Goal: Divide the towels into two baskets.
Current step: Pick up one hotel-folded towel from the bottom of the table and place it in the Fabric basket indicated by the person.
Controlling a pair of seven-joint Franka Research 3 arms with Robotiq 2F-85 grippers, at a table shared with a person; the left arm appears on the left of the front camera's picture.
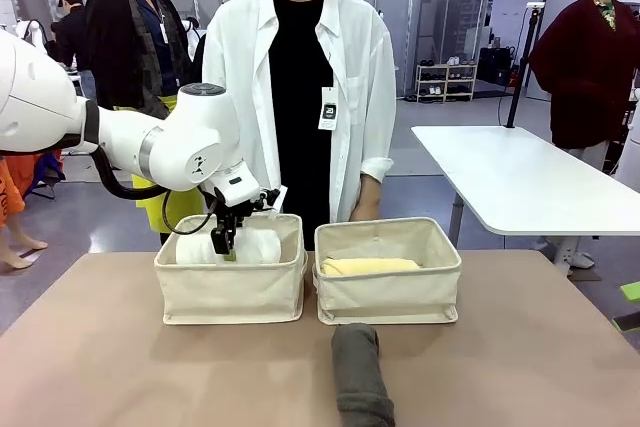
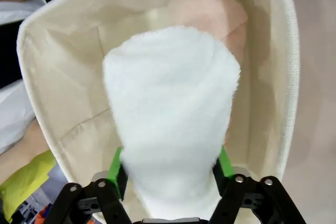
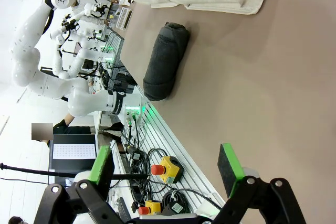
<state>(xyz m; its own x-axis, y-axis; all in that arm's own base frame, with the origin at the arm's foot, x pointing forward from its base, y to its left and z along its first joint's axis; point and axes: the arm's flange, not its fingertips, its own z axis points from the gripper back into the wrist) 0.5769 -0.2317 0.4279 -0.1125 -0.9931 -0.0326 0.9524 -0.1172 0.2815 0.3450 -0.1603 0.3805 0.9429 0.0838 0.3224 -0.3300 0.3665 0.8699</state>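
Nearest the camera, the dark grey towel [image 1: 360,372] lies rolled on the surface [image 1: 120,367] at the middle of its near edge. Its length runs toward the far edge, and it is apart from both baskets. Toward the far edge the two baskets stand side by side, all but touching. The left basket [image 1: 230,292] sits a little toward the left edge, and the right basket [image 1: 388,297] a little toward the right edge. The pale yellow towel [image 1: 370,266] lies flat inside the right basket.

The left gripper [image 1: 228,247] reaches down into the left basket. In the left wrist view, the white towel [image 2: 173,119] stands between its green pads [image 2: 116,163], which lie against the roll's two sides. Whether they clamp the roll or only touch it cannot be told. Beyond the white roll, against the basket's near wall, lies the pale peach-pink towel [image 2: 210,11].

The right gripper [image 3: 165,163] hangs over the bare surface with its jaws spread wide and nothing between them. The dark grey towel lies well ahead of it.

At the far edge a person [image 1: 300,77] in a white shirt stands, one hand [image 1: 365,209] just behind the right basket.
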